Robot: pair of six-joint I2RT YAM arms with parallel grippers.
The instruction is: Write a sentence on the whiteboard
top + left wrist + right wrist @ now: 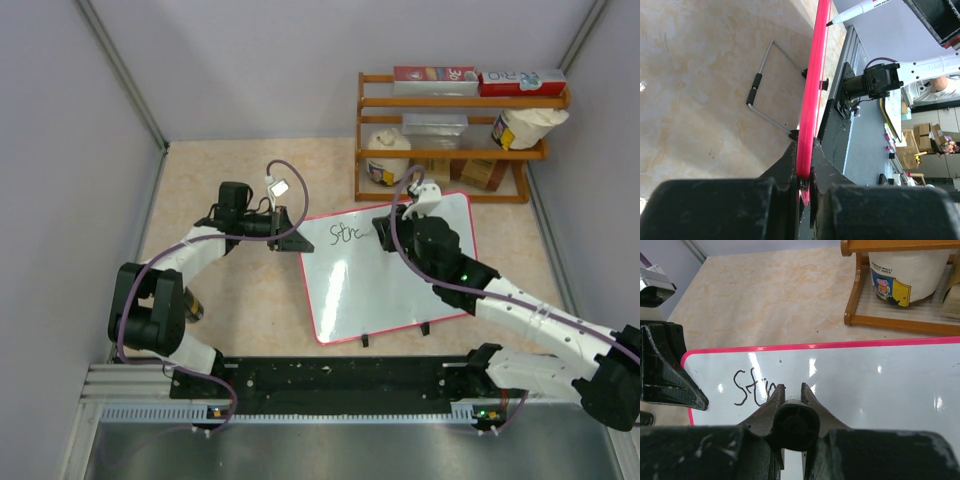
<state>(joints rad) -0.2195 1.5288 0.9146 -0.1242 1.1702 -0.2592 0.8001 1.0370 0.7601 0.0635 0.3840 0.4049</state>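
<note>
Since the whiteboard [385, 295] stands propped at a slant mid-table with its long edges running left to right, the line I am writing has to travel rightward along its far edge. My left gripper [297, 243] is clamped on the board's red frame [807, 150] at the far left corner, bracing it. My right gripper [385, 224] is closed tight around the pen [796, 426], which sits between the fingers and points forward at the board just right of the letters. I cannot tell whether its tip is touching. The sentence [754, 388] is only a few black letters, "Str" or near it, in the far left corner close beside the left gripper. Everything right of the pen is bare white. I judge the next stroke goes right, away from the left gripper, with my right arm, the nearer one, reaching in from the near right. Nearly all the words remain unwritten.
</note>
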